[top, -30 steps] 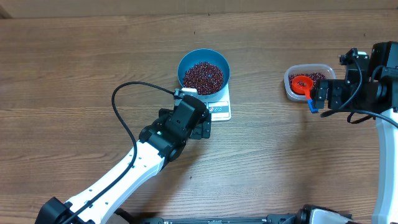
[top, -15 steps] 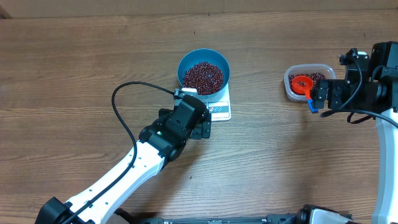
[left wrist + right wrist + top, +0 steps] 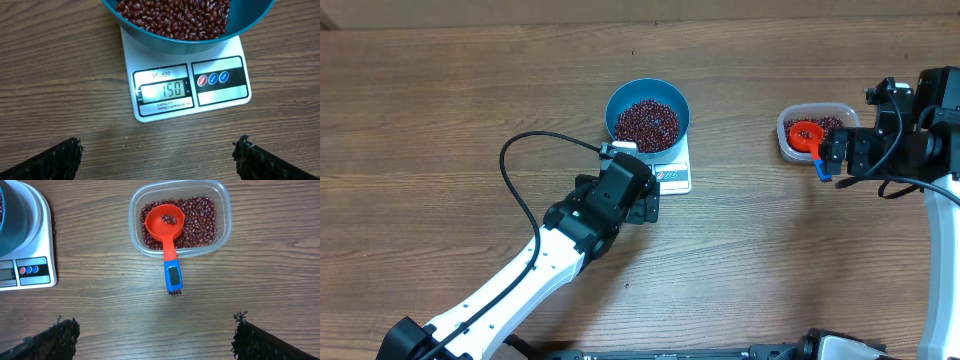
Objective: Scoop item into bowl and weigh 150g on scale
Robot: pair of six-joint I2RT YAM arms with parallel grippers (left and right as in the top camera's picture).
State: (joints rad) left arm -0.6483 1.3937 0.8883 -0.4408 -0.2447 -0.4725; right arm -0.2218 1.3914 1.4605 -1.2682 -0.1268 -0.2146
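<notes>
The left gripper hangs with its fingers spread wide and nothing between them, only bare table under the gap. Just ahead of it lies the scale, flat on the wood, its display edge turned toward the fingers and reading 150. On the scale's platform stands the blue bowl, upright, overhanging the platform, and in it sit the beans, a loose dark-red heap that covers the bottom. The gripper touches neither scale nor bowl.

The right gripper is well apart from all this on the other side of the table, its fingers likewise wide apart and empty. In front of it sits the clear plastic tub with more of the same beans inside. The red scoop rests in the tub with a few beans in its cup, and its blue-ended handle sticks out over the near rim toward the gripper, short of the fingers
</notes>
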